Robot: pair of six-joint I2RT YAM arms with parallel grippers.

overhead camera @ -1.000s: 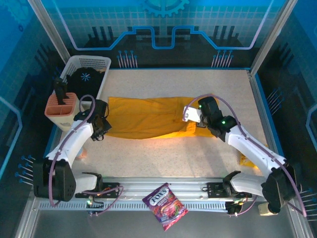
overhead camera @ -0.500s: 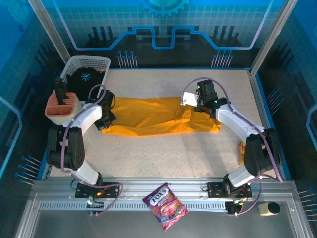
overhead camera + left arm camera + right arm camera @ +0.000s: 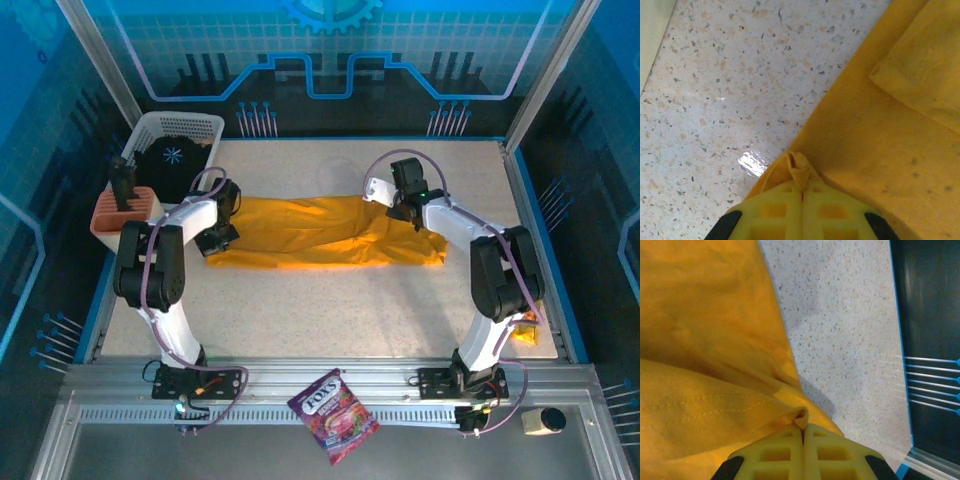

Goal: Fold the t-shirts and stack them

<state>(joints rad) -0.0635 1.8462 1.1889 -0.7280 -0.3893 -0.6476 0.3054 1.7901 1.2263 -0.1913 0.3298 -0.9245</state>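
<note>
The golden-yellow t-shirt [image 3: 320, 238] lies as a long folded band across the middle of the table. My left gripper [image 3: 224, 222] is at its left end, shut on a pinch of the fabric edge. In the left wrist view the yellow fingers [image 3: 775, 210] meet around a small bunch of the t-shirt [image 3: 880, 140], left gripper [image 3: 801, 184]. My right gripper [image 3: 402, 205] is at the band's far right part, shut on a rolled hem. In the right wrist view the t-shirt [image 3: 705, 340] drapes left of the right gripper [image 3: 803, 427].
A white basket [image 3: 205, 125] holding a dark item stands at the back left, with an orange holder [image 3: 122, 218] in front of it. A candy bag [image 3: 333, 415] lies on the front rail. A small yellow object [image 3: 527, 335] sits near the right arm's base.
Both grippers have moved toward the back of the table, carrying the shirt's edge with them. The shirt is now a narrower band, and both arms are stretched out farther.
</note>
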